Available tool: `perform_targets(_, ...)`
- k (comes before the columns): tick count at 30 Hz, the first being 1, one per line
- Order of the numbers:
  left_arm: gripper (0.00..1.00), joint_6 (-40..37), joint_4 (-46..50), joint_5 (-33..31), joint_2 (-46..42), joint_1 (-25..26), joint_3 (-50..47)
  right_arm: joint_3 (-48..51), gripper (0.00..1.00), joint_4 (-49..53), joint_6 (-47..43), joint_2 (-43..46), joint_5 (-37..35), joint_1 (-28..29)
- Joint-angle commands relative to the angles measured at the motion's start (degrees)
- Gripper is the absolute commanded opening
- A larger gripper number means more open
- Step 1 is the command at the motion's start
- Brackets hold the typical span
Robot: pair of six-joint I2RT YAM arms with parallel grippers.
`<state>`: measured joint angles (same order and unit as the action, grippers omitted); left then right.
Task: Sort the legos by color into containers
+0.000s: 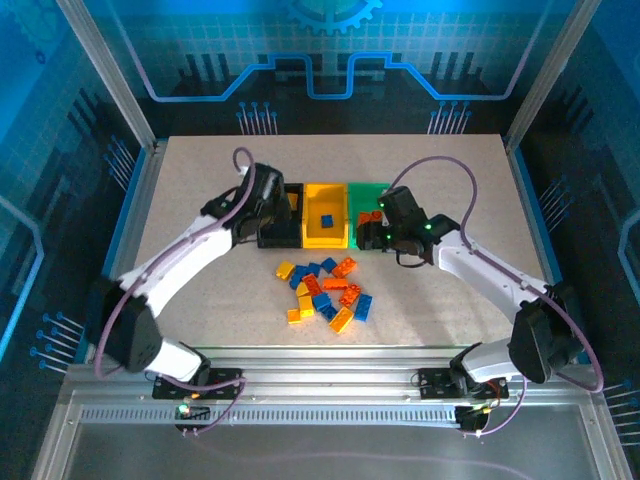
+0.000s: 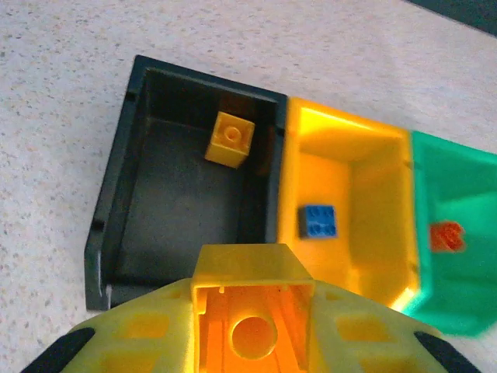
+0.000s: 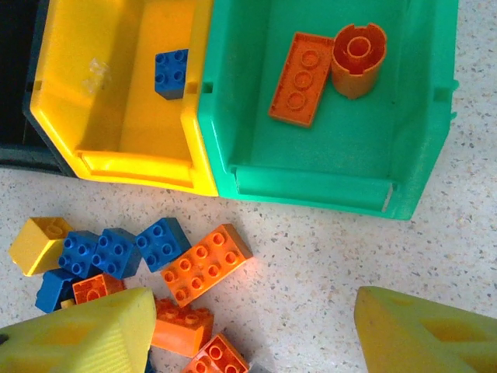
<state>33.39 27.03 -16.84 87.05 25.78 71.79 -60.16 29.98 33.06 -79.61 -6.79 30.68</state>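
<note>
- Top external gives me the layout: three bins joined in a row mid-worktop [image 1: 200, 170], with the loose pile [image 1: 325, 292] of yellow, blue and orange legos just in front of them.
- Left pincer [image 2: 252, 342] is over the inside of the black bin [image 2: 109, 225]. It is clamped on a held yellow brick [image 2: 252, 299], whose hollow underside faces my wrist camera.
- Black bin: one small yellow lego [image 2: 230, 139] lies at its far end.
- Yellow bin [image 2: 373, 202]: one blue lego [image 2: 318, 221] on the floor.
- Green bin [image 2: 458, 186]: a flat orange lego [image 3: 301, 78] lies just beside a round orange piece [image 3: 358, 58].
- Right pincer [image 3: 252, 334] hangs with its jaws wide and nothing between them. It is above the near part of the green bin.
</note>
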Motion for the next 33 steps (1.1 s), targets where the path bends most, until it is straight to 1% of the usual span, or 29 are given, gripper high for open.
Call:
perform_targets(1, 0.27, -3.33, 2.39, -2.39, 8.22, -2.22, 6.26, 1.11, 0.7, -0.18, 0.87, 2.98, 0.8, -0.61)
perform_targets(4, 0.26, -4.14, 4.58, -4.23, 15.2, -2.71, 11.94, 1.75, 0.7, 0.5, 0.78, 4.31, 0.72, -0.63)
perform_targets(10, 0.27, -4.02, 6.36, -4.97, 23.08, -2.94, 17.29, 3.05, 0.7, 1.16, 0.69, 6.44, 0.92, -0.62)
perform_targets(13, 0.34, -3.29, 6.41, -4.14, 24.57, -2.99, 18.08, 3.63, 0.7, 1.05, 0.74, 7.06, 1.5, -0.65)
perform_targets(19, 0.48, -2.57, 5.31, -2.66, 23.99, -2.9, 17.33, 4.59, 0.7, 1.56, 1.48, 6.95, 2.7, -0.62)
perform_targets(23, 0.56, -2.43, 4.68, -1.81, 21.56, -2.93, 16.19, 5.05, 0.7, 2.06, 2.04, 6.78, 4.04, -0.62)
perform_targets(25, 0.62, -1.89, 3.91, -0.7, 19.07, -2.87, 14.9, 5.54, 0.71, 2.13, 2.7, 6.66, 5.55, -0.62)
perform_targets(27, 0.71, -1.12, 2.53, 0.98, 15.66, -2.65, 12.61, 6.41, 0.71, 2.03, 3.76, 6.4, 6.85, -0.64)
perform_targets(29, 0.84, -0.17, 0.69, 2.57, 11.57, -2.0, 9.31, 7.61, 0.71, 1.7, 5.02, 6.09, 8.1, -0.55)
perform_targets(30, 0.93, 0.29, -0.56, 3.5, 8.86, -1.34, 7.03, 8.37, 0.71, 1.5, 5.74, 5.89, 8.65, -0.38)
perform_targets(31, 0.99, 0.74, -1.64, 4.25, 6.25, -0.47, 4.67, 9.14, 0.71, 1.28, 6.22, 5.58, 9.0, -0.15)
perform_targets(33, 0.99, 1.34, -3.63, 5.57, 1.39, 1.58, -0.27, 10.24, 0.71, 1.16, 7.09, 4.76, 9.29, 0.46)
